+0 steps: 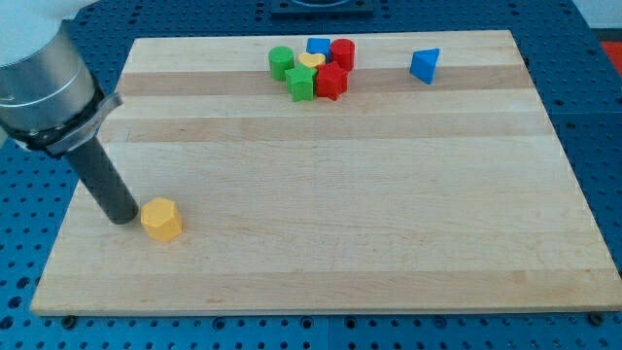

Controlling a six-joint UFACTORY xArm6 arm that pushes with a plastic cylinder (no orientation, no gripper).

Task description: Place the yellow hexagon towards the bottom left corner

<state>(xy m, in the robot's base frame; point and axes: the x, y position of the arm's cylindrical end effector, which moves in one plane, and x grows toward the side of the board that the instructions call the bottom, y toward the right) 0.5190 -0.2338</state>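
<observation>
Yellow hexagon (161, 219) near the table's (389, 243) bottom-left corner, my tip (123, 218) just beside it on the view's left, not quite touching, no pincer on this rod, other blocks clustered at the top.

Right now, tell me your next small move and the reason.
Probably lift my tip around to the upper right of the yellow hexagon: it sits just left of the block, so pushing from here would drive it right, away from the bottom left corner.
</observation>
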